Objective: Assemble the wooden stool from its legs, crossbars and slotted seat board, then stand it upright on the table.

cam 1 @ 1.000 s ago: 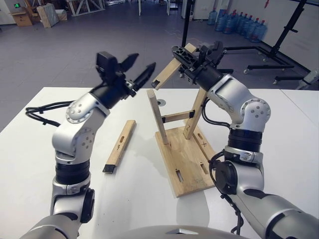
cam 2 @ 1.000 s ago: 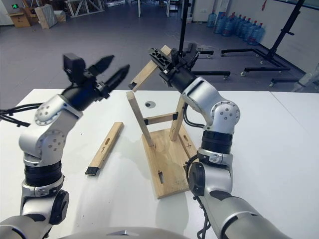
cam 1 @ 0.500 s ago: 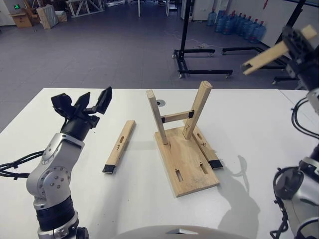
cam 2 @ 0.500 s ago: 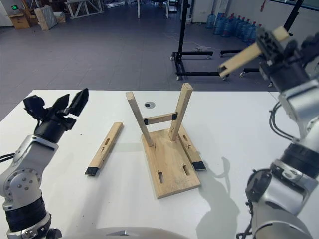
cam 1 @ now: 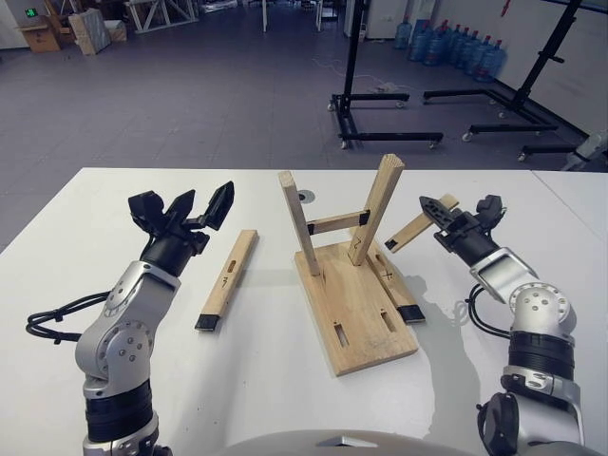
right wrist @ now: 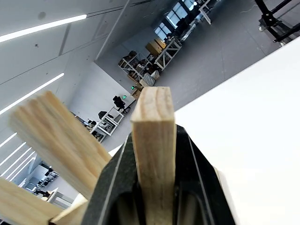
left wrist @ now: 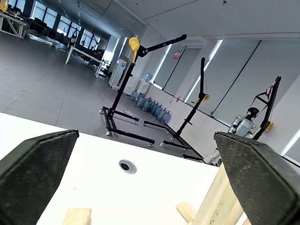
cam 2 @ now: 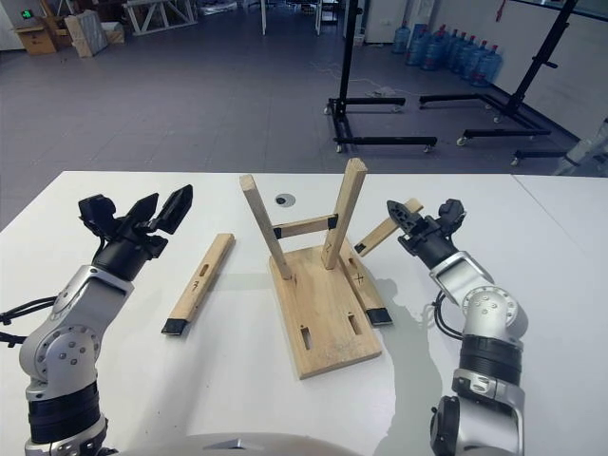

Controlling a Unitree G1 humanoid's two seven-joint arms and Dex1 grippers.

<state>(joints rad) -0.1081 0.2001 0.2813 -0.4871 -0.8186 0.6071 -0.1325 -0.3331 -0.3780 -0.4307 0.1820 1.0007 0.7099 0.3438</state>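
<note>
The slotted seat board lies flat on the white table. Two wooden legs stand slanted in its far slots, joined by a crossbar. Another leg lies along the board's right edge. A loose leg lies on the table left of the board. My left gripper hovers open to the left of the loose leg, its pads wide apart. My right gripper is low to the right of the assembly, shut on a wooden crossbar that points toward the standing legs.
A round grommet hole sits in the table behind the assembly. A black cable loops from my left arm. Black wheeled stands and water bottles are on the floor beyond the far edge.
My right arm swung the held crossbar from above the assembly out to the right, then down beside the board. My left gripper drew back from the assembly to the left, staying open.
</note>
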